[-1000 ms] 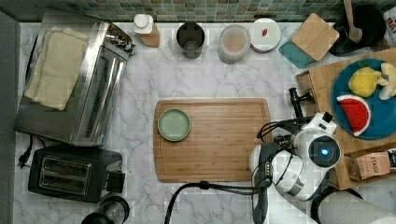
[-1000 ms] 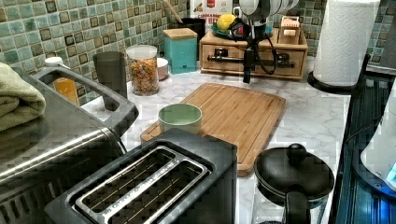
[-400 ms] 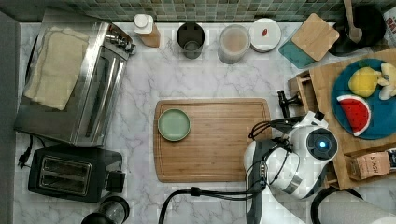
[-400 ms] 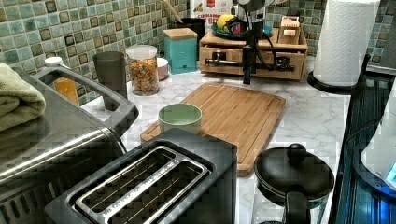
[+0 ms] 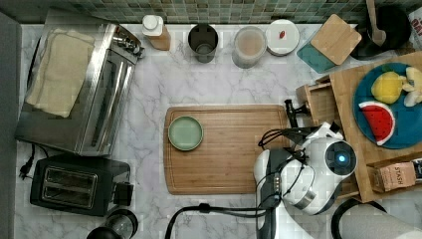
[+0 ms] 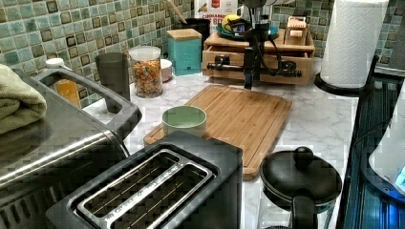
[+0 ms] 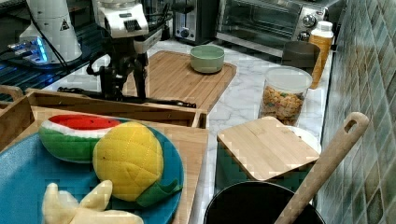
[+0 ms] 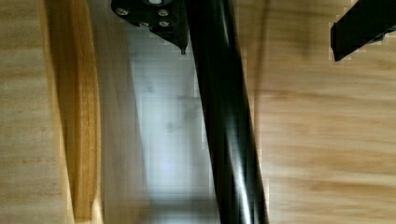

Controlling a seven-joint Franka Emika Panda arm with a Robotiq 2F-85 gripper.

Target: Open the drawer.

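The light-wood drawer [image 5: 318,101] stands partly pulled out of its wooden unit toward the cutting board; its front [image 6: 267,58] and low sides [image 7: 116,108] are in sight. Along the front runs the long black bar handle [image 6: 274,70] [image 7: 159,101] [image 8: 224,140]. My gripper [image 6: 248,78] [image 7: 123,86] [image 8: 268,35] reaches down over that bar. In the wrist view the bar passes between the two black fingers and lies against one finger [image 8: 159,18], while the other finger [image 8: 362,30] stands well off it, so the gripper is open.
A bamboo cutting board [image 5: 234,164] with a green bowl [image 5: 185,133] lies just in front of the drawer. A blue plate [image 5: 398,127] of toy fruit tops the unit. Jars [image 5: 249,46], a teal box [image 5: 331,42], toaster [image 5: 74,184], toaster oven [image 5: 79,94] and paper towel roll [image 6: 353,40] surround it.
The drawer has slid out toward the top view's left, and my gripper on its handle has moved the same way with it.
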